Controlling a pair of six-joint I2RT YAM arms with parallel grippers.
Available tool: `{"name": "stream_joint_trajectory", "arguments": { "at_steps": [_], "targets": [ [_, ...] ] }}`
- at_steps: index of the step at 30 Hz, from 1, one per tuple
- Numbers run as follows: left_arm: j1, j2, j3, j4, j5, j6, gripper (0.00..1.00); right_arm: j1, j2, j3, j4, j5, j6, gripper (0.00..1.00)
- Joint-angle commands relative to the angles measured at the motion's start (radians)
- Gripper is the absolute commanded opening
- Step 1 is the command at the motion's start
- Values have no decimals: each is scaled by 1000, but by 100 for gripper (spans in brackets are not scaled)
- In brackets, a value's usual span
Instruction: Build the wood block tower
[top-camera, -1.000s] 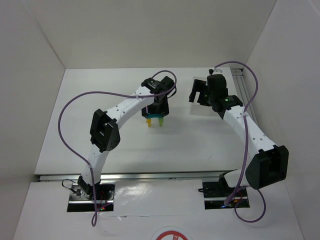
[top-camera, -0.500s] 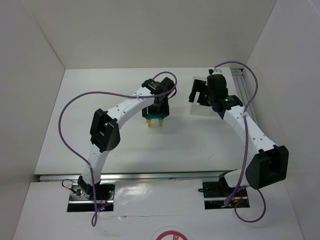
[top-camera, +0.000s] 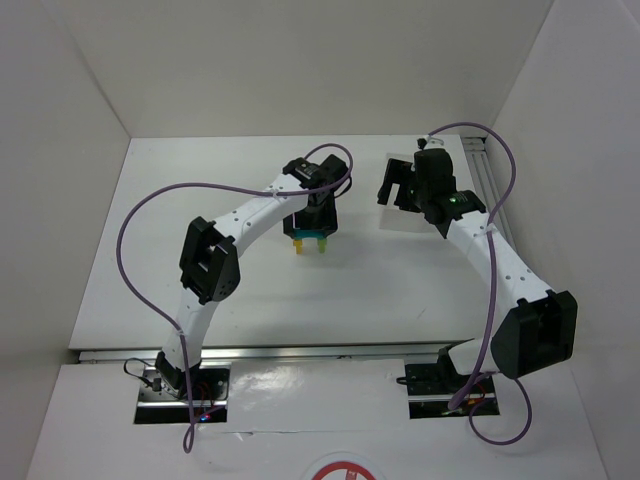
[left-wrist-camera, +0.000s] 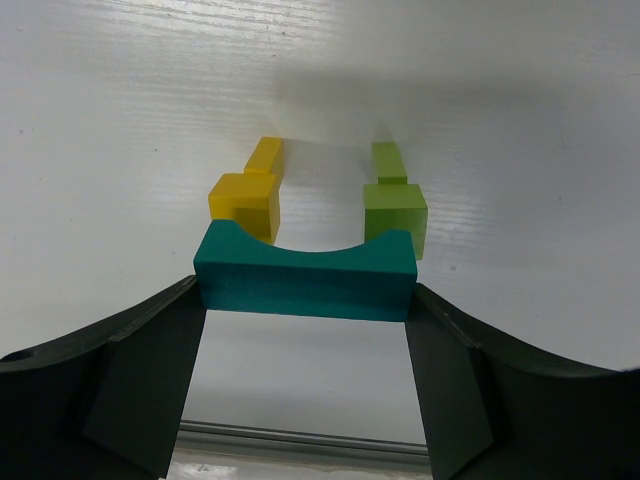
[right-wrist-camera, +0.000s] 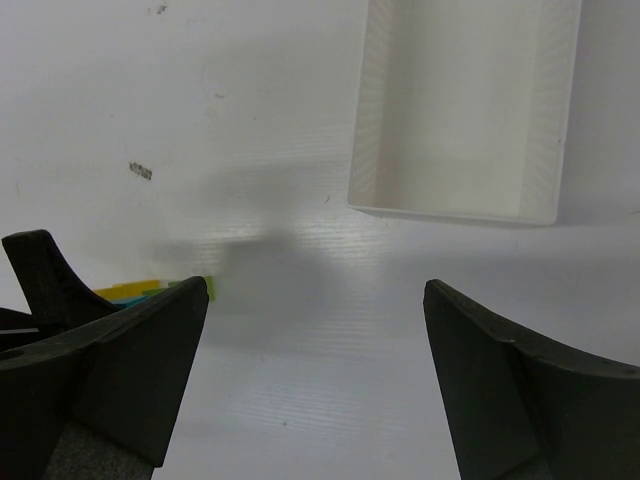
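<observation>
Left arm (top-camera: 240, 215) motionless, arch (left-wrist-camera: 305, 280) in tool (left-wrist-camera: 304, 294)

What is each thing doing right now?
Teal arch: gripped at both ends by the left fingers, across both posts.
Yellow post: upright under the arch.
Green post: upright under the arch.
Right fingers: open, holding nothing.
Tray: nothing visible inside.
</observation>
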Motion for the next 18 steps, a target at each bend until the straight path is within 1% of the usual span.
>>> {"name": "stream_joint_trajectory", "arguments": {
  "at_steps": [1,18],
  "targets": [
    [4,9,-1,7,6,5,77,-6,-8,7,44,2,4,96],
    [4,19,-1,16,15,5,78,-6,-8,7,44,-7,4,96]
  ]
}}
